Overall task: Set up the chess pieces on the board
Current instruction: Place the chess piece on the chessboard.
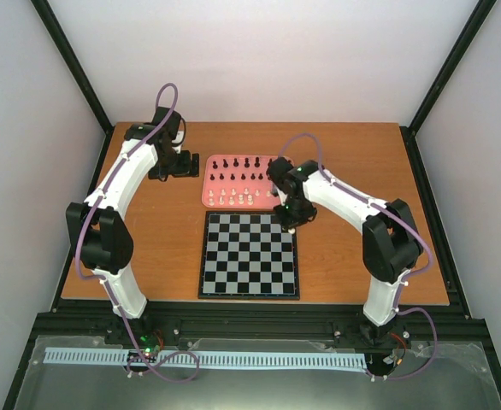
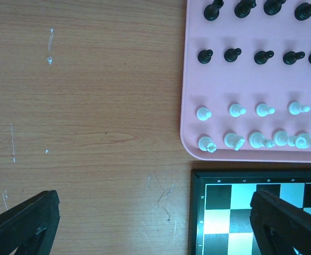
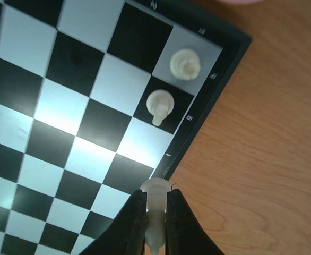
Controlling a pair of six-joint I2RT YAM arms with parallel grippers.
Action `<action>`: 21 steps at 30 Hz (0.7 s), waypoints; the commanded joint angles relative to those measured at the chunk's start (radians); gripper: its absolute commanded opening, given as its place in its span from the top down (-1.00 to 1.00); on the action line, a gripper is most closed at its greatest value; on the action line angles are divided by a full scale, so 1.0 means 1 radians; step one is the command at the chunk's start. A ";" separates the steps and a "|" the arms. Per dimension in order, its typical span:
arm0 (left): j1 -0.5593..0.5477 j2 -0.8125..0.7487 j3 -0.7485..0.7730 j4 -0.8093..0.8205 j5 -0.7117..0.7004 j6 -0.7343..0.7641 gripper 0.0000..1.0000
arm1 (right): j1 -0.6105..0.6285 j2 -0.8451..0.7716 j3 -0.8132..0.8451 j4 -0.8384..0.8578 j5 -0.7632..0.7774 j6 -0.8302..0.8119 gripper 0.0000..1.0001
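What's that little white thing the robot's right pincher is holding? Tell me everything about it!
It is a tiny cream-white chess piece, smooth like plastic. A rounded, wider end peeks past the fingertips, and a thinner part runs back between them. The right gripper is shut on it, pinching both sides. It sits over the dark edge of the board. It does not touch the board.

Right pincer (image 3: 155, 199) pinched tight; left pincer (image 2: 154, 207) spread wide

1 board (image 1: 249, 265), 1 pink tray (image 2: 191, 87), 2 white pieces (image 3: 186, 64) placed (1 white piece (image 3: 155, 191) held).
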 commanded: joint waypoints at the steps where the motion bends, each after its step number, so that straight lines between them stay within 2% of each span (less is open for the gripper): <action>1: 0.000 -0.031 0.003 0.009 0.006 -0.003 -0.99 | 0.015 -0.032 -0.084 0.131 -0.036 0.028 0.93; 11: 0.000 -0.033 -0.006 0.012 0.010 -0.007 -0.99 | 0.031 -0.006 -0.155 0.224 -0.040 0.057 0.93; 21: 0.000 -0.024 -0.005 0.013 0.010 -0.008 -0.99 | 0.036 0.025 -0.152 0.199 -0.010 0.065 0.94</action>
